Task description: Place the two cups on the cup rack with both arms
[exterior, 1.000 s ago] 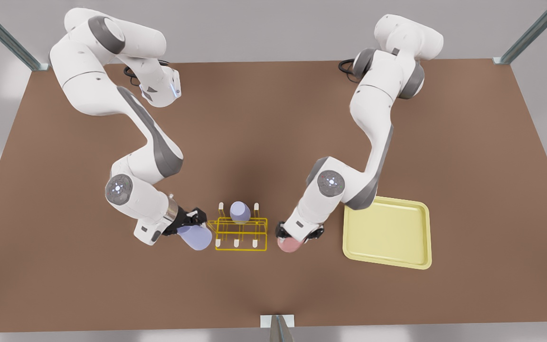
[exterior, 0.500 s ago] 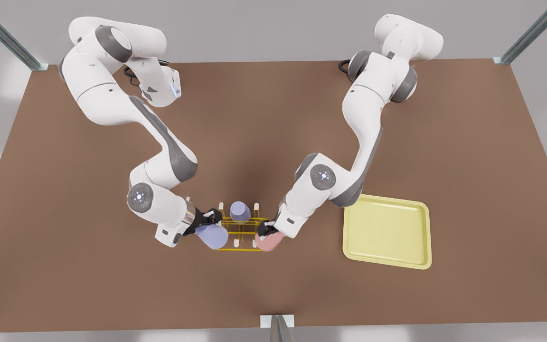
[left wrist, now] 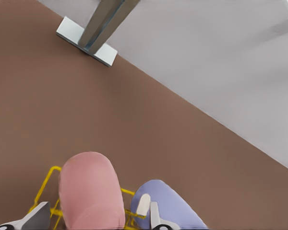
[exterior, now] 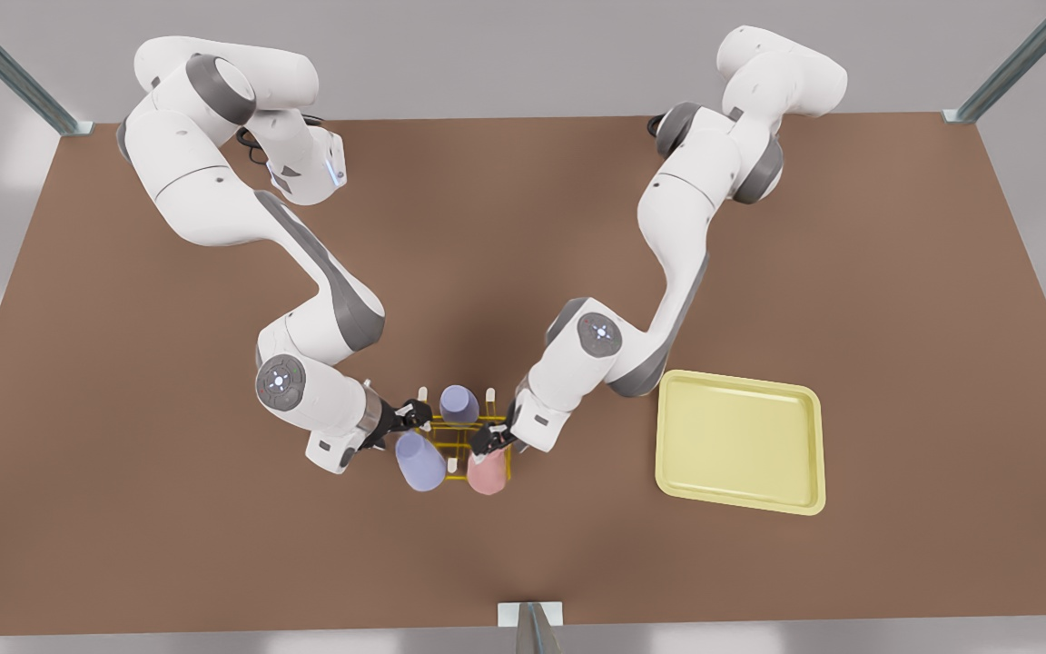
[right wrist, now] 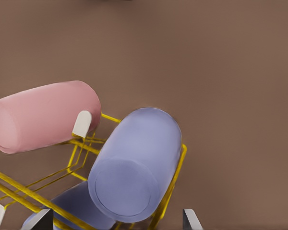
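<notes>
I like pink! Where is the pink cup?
The pink cup is low in the front view's middle, on the yellow rack, beside a lavender cup.

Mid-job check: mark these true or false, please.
1. The pink cup is at the left gripper. True.
2. The right gripper is by the tray. False: it is at the near lavender cup, at the cup rack end away from the tray.
3. Another lavender cup stands in the rack's far row. True.
4. The tray lies on the front view's left of the rack. False: on its right.
</notes>
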Controlling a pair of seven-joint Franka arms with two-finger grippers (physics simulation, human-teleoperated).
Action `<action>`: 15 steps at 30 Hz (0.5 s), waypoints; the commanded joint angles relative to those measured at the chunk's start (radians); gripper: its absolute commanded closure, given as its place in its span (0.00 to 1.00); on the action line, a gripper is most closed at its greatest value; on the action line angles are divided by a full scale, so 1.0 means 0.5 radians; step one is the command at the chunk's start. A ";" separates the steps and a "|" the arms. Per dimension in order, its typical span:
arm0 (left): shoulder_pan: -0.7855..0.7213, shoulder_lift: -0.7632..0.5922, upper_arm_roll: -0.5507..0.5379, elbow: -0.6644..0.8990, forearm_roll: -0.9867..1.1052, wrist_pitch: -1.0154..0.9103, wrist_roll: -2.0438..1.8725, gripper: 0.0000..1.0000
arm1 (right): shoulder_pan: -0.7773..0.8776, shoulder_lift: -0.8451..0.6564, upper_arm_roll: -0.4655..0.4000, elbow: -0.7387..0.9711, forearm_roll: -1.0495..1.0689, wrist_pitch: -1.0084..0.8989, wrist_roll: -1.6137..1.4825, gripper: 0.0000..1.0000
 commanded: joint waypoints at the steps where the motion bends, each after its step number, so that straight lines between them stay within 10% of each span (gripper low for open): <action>1: 0.037 -0.062 0.003 0.002 0.008 -0.166 -0.159 0.00 | 0.000 -0.008 -0.005 0.001 -0.061 -0.003 0.043 0.00; 7: 0.350 -0.587 0.681 -0.007 0.079 -1.903 1.028 0.00 | -0.104 -0.139 -0.248 -0.003 -0.481 -0.503 0.034 0.00; 10: 0.513 -0.887 0.575 -0.245 0.042 -2.182 1.403 0.00 | -0.380 -0.388 -0.254 -0.024 -0.457 -0.766 -0.178 0.00; 11: 0.620 -1.482 0.311 -1.162 0.302 -1.756 1.902 0.00 | -0.408 -0.550 -0.248 -0.036 -0.325 -0.904 -0.193 0.00; 12: 0.724 -1.608 0.163 -1.332 0.487 -1.710 2.209 0.00 | -0.417 -0.673 -0.248 -0.036 -0.273 -1.033 -0.215 0.00; 15: 0.688 -1.581 0.148 -1.213 0.484 -1.816 2.063 0.00 | -0.638 -1.017 -0.257 -0.275 0.052 -1.138 -0.341 0.00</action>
